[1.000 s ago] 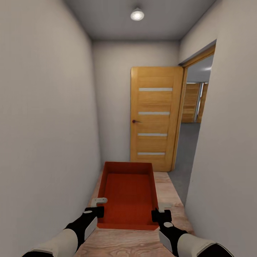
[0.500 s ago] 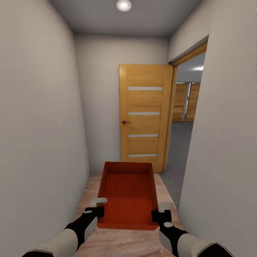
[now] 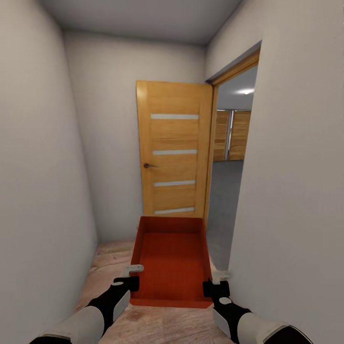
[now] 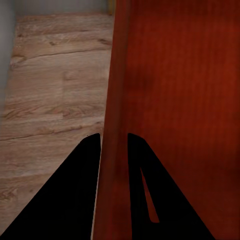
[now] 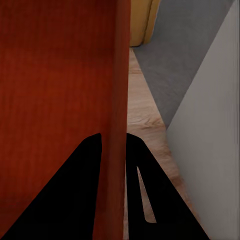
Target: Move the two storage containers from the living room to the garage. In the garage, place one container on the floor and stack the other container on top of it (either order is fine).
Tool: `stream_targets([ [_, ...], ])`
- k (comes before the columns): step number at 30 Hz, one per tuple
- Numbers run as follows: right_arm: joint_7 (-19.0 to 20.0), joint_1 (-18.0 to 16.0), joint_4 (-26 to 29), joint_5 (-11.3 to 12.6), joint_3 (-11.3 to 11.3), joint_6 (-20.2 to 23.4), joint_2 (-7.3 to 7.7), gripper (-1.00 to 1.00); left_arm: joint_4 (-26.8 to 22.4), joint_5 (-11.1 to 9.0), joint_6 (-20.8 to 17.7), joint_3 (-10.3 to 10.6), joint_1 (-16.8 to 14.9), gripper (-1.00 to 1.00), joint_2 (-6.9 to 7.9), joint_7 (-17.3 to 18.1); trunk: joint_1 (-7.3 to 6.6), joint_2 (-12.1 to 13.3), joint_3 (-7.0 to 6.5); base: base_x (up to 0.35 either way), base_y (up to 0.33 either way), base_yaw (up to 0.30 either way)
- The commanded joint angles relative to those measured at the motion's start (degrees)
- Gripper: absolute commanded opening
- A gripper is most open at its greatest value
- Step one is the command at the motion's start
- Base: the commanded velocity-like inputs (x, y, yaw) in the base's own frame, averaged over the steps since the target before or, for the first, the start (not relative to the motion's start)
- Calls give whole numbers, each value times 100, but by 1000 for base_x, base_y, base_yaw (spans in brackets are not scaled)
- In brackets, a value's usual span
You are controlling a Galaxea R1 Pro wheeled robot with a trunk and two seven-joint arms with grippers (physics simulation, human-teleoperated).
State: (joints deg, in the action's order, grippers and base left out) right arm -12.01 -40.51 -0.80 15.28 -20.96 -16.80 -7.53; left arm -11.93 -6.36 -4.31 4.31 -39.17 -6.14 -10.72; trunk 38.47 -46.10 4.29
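the storage container [image 3: 172,258] hides the wood floor [image 3: 110,267] beneath it; past the open door [image 3: 174,148], the doorway wall [image 3: 286,181] hides most of the grey room.

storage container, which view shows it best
The head view: the whole storage container shows there, open top, floor and all four walls, held between the left gripper and right gripper. The left wrist view gives one side wall between the fingers; the right wrist view gives the opposite wall.
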Motion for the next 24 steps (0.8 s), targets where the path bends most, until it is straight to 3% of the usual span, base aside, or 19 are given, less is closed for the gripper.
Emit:
stream_targets([
  [1, -12, -5, 10, 6, 198, -25, -2, -100, -13, 8, -43, -189, -2, -100, 87, -115, 5, -7, 12, 323, 5, -242],
  [12, -12, -3, 10, 5, 198, -27, -2, -100, -20, 3, -43, -194, -2, -100, 87, -115, 5, -7, 37, 323, 92, -233],
  [22, -12, -4, 10, 10, 198, -26, -2, -100, -20, 11, -35, -186, -2, -100, 87, -115, 5, -7, 40, 298, 118, -28],
  [23, -13, 7, -17, 63, -18, -42, 30, -100, -50, -103, 1, 26, 6, -100, 38, -36, 5, -8, 40, 0, 0, 0],
  [24, -15, 7, -17, 65, -29, -42, 17, -100, -45, -103, 1, 89, 6, -100, 53, -36, 5, -8, 40, 0, 0, 0],
])
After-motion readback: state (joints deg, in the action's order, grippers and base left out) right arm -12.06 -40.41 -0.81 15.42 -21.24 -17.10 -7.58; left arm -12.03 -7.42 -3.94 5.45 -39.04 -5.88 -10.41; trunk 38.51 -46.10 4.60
